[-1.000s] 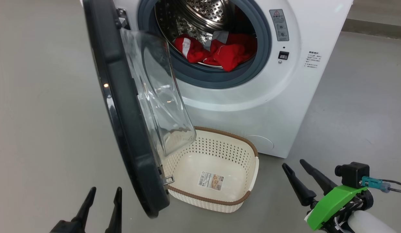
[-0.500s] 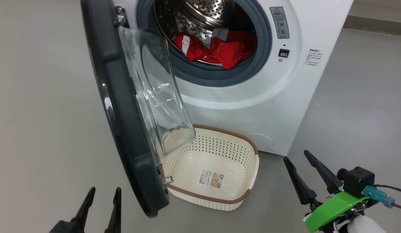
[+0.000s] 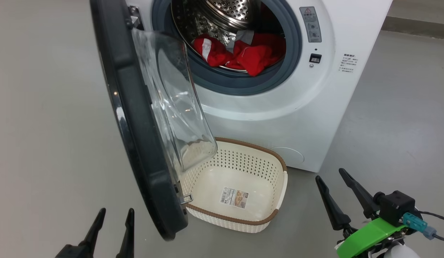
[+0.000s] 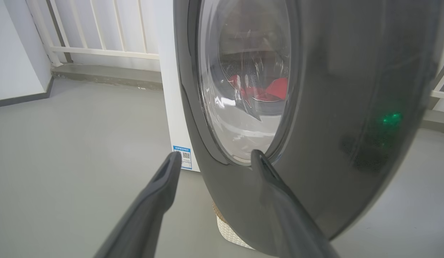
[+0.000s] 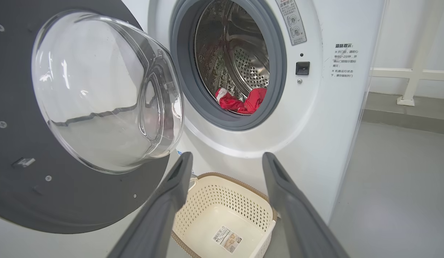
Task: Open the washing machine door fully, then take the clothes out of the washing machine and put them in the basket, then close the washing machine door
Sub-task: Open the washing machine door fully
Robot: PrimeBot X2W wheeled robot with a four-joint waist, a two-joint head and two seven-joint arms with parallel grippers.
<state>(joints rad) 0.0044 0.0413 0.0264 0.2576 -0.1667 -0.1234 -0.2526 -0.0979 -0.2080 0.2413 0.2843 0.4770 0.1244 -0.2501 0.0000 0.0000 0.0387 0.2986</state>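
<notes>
washing machine door (image 3: 136,118) stands swung out between left gripper (image 3: 116,211) and basket (image 3: 236,218), glass bowl overhanging its corner. clothes (image 3: 249,53) lie in the washing machine (image 3: 279,118) drum. right gripper (image 3: 330,174) and left: fingers spread, empty. barcode label (image 3: 234,197) on basket floor; warning-triangle sticker (image 3: 310,25) by drum, print unreadable.

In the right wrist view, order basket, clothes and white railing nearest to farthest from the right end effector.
1. basket, on the floor, bottom centre.
2. clothes, inside the drum.
3. white railing, far right, beyond the machine.
</notes>
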